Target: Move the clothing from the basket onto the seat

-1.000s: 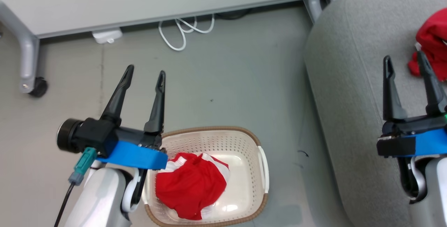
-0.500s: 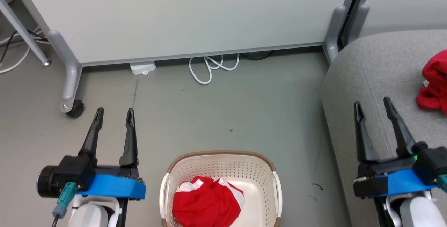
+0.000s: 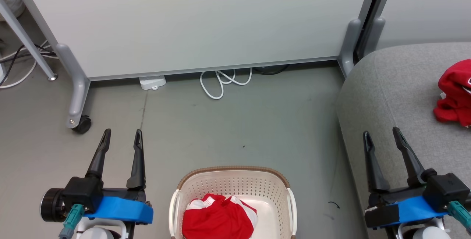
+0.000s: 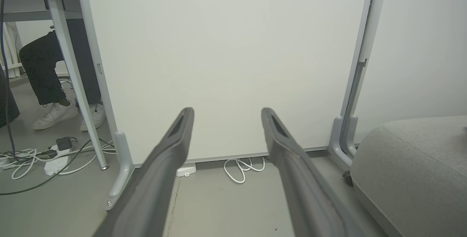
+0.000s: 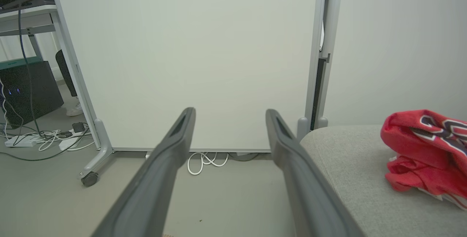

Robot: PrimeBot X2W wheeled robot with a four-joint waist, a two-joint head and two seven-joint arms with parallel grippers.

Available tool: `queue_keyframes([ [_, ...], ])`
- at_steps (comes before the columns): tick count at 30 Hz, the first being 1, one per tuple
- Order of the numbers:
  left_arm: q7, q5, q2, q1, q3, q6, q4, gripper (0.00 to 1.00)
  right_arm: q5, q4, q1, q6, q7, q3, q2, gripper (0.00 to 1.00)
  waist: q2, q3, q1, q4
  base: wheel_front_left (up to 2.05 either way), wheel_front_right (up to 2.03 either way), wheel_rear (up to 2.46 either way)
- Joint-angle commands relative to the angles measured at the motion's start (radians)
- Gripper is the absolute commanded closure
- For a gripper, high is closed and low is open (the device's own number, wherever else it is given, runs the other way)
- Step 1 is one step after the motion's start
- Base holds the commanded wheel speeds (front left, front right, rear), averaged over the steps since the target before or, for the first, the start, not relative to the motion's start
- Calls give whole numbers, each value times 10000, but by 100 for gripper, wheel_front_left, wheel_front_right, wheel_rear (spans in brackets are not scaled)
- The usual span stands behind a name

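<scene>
One red jersey (image 3: pixel 219 218) with white trim lies bunched in the cream basket (image 3: pixel 232 171) at the bottom middle of the head view. A second red jersey (image 3: pixel 455 92) lies crumpled on the grey seat (image 3: pixel 397 88) at the right; the right wrist view shows this jersey (image 5: pixel 425 153) on the seat (image 5: pixel 350 167) too. My left gripper (image 3: pixel 122 138) is open and empty, left of the basket over the floor. My right gripper (image 3: pixel 381 139) is open and empty over the seat's left edge, short of the jersey there. Both wrist views show spread fingers (image 4: pixel 171 156) (image 5: pixel 175 149) with nothing between them.
A white partition panel (image 3: pixel 191 18) on castered grey feet (image 3: pixel 77 121) stands across the back. A white cable coil (image 3: pixel 220 82) and a small white adapter (image 3: pixel 152 82) lie at its base. A person's legs and white shoes (image 4: pixel 54 111) show beyond a desk leg at left, among floor cables.
The head camera tilted up and back, so the basket slid toward the bottom edge. Both grippers drew back lower in view, staying open; the left one moved off the basket rim to the left.
</scene>
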Motion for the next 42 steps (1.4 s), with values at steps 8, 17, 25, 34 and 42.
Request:
queue_keyframes([
  [8, -26, 200, -123, 120, 189, -140, 24, 0, -22, 74, 149, 5, -33, 20, 96, 0, -1, -85, 1, 18, 0, 0, 0],
  [17, -26, 321, -200, 168, 313, -233, 17, 0, -45, 112, 178, 5, -31, 38, 115, 0, -1, -135, 1, 22, 0, 0, 0],
  [25, -26, 399, -200, -83, 192, -268, 110, 0, -23, 100, 114, 5, -33, 90, 127, 0, -1, -71, 1, -27, 0, 0, 0],
  [34, -26, 265, 301, -1200, -1140, -322, 919, 0, -93, 21, -204, 5, -31, 259, 123, 0, -1, 235, 1, -180, 0, 0, 0],
  [42, -25, -103, 912, -2716, -3206, -296, 2517, 0, -148, -95, -874, 5, -33, 655, -110, 0, -1, 1044, 1, -509, 0, 0, 0],
])
